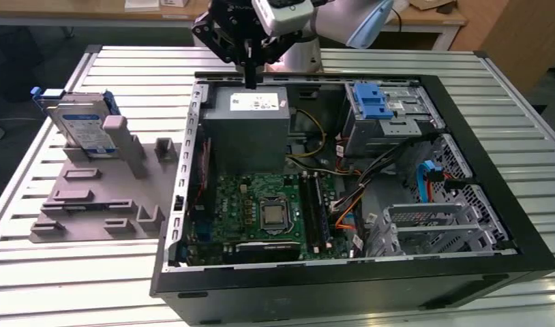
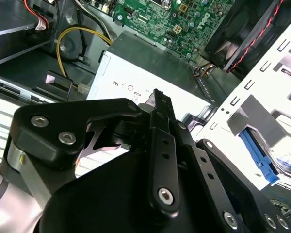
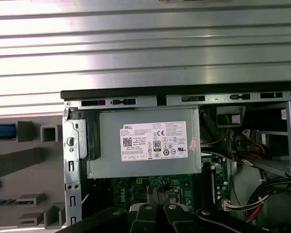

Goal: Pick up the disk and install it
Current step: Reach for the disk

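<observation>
Gripper [image 1: 251, 83] fingers pressed together, empty, over power supply [image 1: 250, 121] by case [image 1: 350, 286] far edge. White label on supply. Disk [image 1: 84, 127] upright in grey stand [image 1: 86, 204], exterior view's left, well apart.

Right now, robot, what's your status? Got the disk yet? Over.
Gripper over the power supply, fingers shut, empty. Disk standing in the grey rack, exterior view's left. Nothing atop the disk.
</observation>
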You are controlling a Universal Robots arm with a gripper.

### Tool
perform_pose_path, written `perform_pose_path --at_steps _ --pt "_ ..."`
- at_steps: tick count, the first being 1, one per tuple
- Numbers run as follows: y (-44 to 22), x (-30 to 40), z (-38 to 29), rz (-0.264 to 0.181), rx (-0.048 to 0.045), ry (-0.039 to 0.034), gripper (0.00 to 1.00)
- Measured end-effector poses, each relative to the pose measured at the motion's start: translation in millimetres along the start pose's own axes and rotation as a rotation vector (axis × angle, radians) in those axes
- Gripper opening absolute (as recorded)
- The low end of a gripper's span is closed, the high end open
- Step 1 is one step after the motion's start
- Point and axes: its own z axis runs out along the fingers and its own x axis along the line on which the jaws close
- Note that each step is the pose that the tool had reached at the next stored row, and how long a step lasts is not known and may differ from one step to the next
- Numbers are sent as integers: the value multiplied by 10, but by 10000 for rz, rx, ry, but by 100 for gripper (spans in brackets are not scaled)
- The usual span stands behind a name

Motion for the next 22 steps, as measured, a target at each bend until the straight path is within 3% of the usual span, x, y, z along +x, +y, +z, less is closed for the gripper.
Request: perform_pose_path --at_steps 8,22 --pt "-4 55 -2 0 0 0 11" --pt "-6 90 -2 1 0 0 11"
